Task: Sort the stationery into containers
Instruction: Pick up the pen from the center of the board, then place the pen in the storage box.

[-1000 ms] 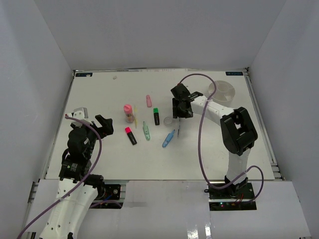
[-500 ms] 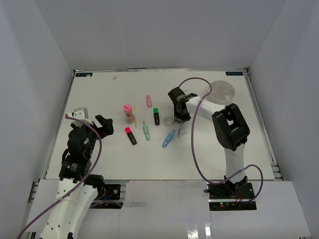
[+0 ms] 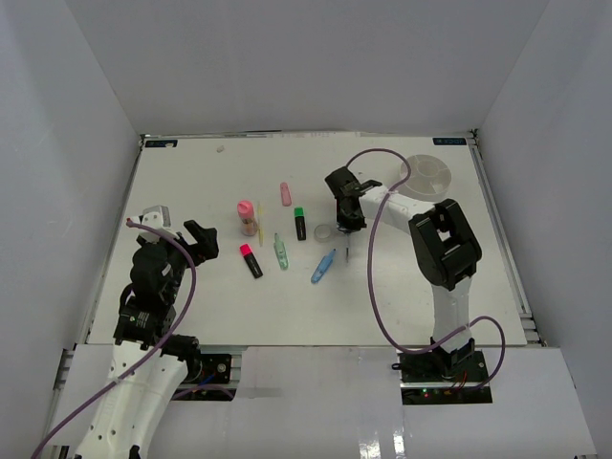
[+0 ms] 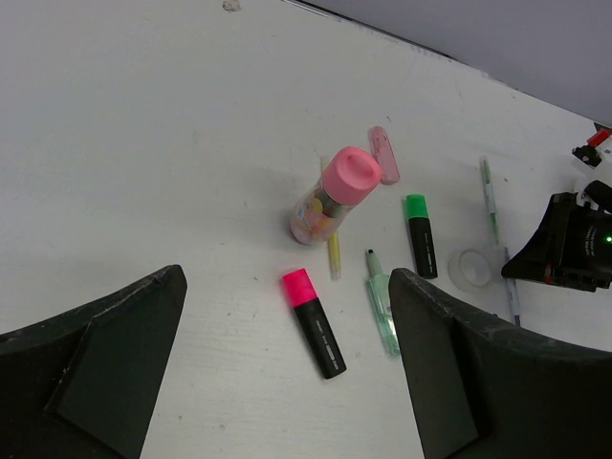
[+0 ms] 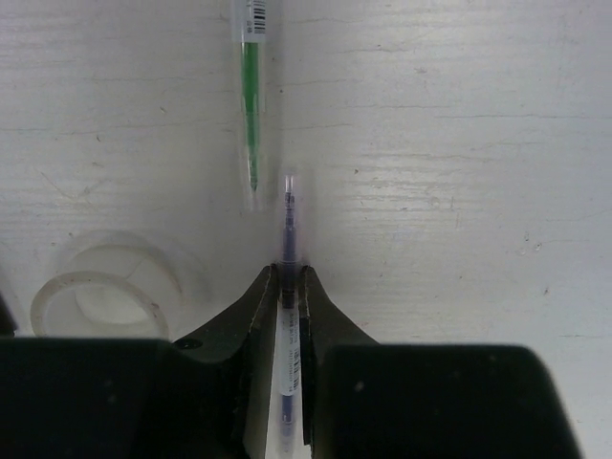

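Observation:
My right gripper (image 5: 289, 273) is shut on a thin clear pen with dark ink (image 5: 287, 225), low at the table next to the tape ring (image 5: 105, 287). A thin green pen (image 5: 251, 96) lies just ahead of it. In the top view the right gripper (image 3: 346, 216) is left of the round white tub (image 3: 427, 175). My left gripper (image 4: 287, 382) is open and empty, raised to the left of the pink-capped highlighter (image 4: 314, 323). Beyond it lie the light green pen (image 4: 382, 304), green-capped highlighter (image 4: 419, 234), pink-capped clear container (image 4: 330, 196), a yellow pencil (image 4: 334, 256) and the pink eraser (image 4: 384, 155).
A blue pen (image 3: 323, 266) lies on the table near the tape ring (image 3: 323, 232). The white table (image 3: 191, 182) is walled by grey panels on three sides. The right arm's cable (image 3: 378, 158) loops over the tub's side.
The right arm's elbow has swung left and the gripper has shifted slightly by the tape ring. The left arm has not moved.

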`<act>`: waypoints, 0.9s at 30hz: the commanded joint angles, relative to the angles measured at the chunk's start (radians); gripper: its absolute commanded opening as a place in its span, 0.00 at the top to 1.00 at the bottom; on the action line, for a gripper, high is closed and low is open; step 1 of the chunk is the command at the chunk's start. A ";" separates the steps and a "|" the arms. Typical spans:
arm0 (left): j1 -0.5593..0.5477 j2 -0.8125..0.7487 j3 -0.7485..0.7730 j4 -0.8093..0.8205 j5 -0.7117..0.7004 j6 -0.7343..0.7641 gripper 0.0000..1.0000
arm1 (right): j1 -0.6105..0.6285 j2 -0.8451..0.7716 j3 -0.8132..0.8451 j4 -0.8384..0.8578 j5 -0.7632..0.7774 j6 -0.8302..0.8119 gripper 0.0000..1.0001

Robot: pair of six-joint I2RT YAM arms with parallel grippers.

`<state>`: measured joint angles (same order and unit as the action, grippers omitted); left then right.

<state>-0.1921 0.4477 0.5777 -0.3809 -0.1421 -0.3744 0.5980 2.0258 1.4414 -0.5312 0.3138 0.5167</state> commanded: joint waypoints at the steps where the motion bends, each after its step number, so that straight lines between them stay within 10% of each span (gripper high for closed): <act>1: -0.004 0.003 -0.007 0.011 0.012 0.005 0.02 | -0.021 -0.030 -0.052 0.000 0.054 0.008 0.89; 15: -0.004 -0.004 -0.007 0.011 0.018 0.005 0.02 | -0.215 -0.613 -0.378 0.497 0.220 -0.187 0.92; 27: -0.026 -0.010 -0.004 0.005 0.007 0.006 0.02 | -0.581 -0.656 -0.446 0.937 0.220 -0.294 0.92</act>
<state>-0.2100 0.4423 0.5766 -0.3817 -0.1383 -0.3744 0.0498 1.3472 1.0142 0.1963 0.5201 0.2588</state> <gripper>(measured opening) 0.979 0.155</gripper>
